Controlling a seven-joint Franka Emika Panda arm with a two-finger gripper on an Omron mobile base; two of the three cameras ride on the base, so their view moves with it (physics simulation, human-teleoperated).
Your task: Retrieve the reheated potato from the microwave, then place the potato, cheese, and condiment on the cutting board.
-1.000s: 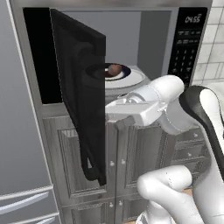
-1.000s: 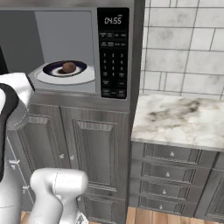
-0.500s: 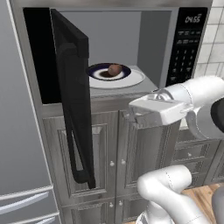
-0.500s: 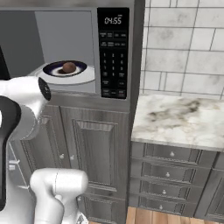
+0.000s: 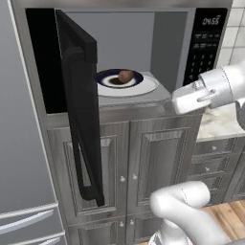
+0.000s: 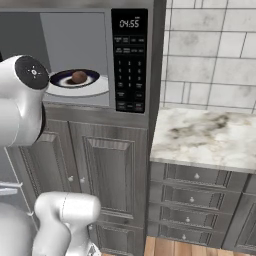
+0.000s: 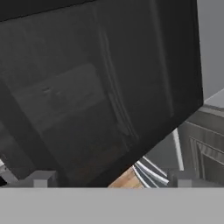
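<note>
Readable: "04:55" in pale digits on the digital display (image 6: 129, 23) at the top of the keypad panel (image 6: 129, 70), on the right side of the microwave (image 6: 132, 115). Same "04:55" seen in the left base view, on the display (image 5: 210, 21) at the upper right of the oven front. Below the display, rows of small pale key markings on the black panel, too small and blurred to make out. Nothing legible in the hand view, and no other label, brand or sign to read anywhere else.
</note>
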